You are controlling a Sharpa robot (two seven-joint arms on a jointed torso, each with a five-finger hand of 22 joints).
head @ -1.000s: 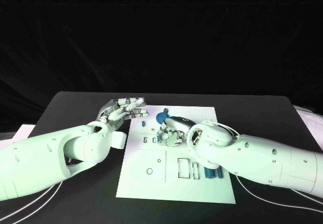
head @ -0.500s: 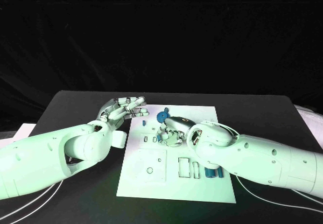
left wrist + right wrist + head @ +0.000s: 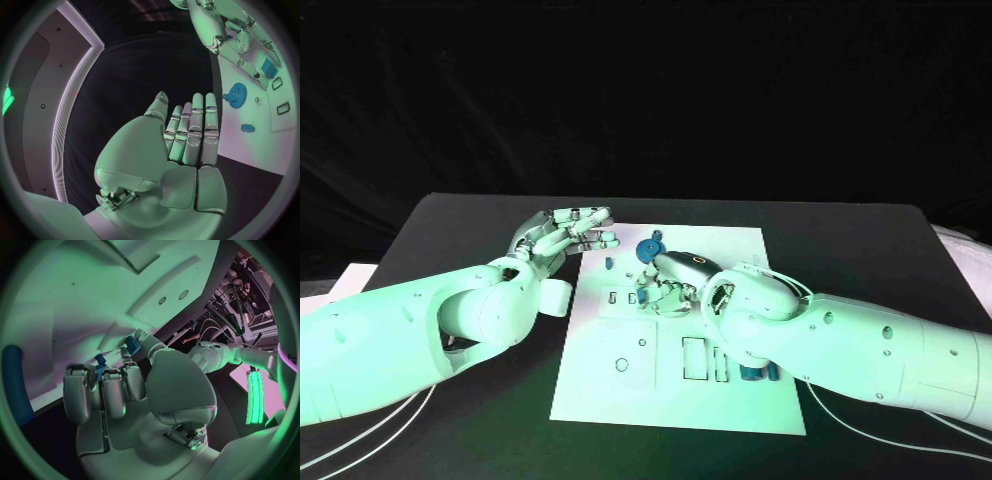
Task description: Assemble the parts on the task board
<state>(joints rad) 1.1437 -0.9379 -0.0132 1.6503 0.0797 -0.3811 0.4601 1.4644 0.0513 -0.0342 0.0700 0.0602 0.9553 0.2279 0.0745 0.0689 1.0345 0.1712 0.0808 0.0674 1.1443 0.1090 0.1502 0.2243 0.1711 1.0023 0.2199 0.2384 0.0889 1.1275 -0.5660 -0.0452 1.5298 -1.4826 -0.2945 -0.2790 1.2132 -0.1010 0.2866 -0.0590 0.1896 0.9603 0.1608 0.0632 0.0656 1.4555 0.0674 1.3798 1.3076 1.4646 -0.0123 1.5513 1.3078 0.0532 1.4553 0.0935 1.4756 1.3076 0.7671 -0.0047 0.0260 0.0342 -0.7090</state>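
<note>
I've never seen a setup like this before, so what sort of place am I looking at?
Probably a robotics lab or test bench. A white task board with cut-out slots lies on a black table against a dark backdrop, small blue parts such as a gear sit on it, and cables trail from the arms.

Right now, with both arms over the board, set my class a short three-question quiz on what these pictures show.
1. True or false: the left hand holds a blue part.
2. Which hand is down on the task board among the parts? A) left B) right
3. Fill in: the blue gear lies on the board's ____ end, seen from the robot.

Key:
1. False; its fingers are straight and hold nothing.
2. B; the right hand has its fingers at a small blue part.
3. Far.
</note>
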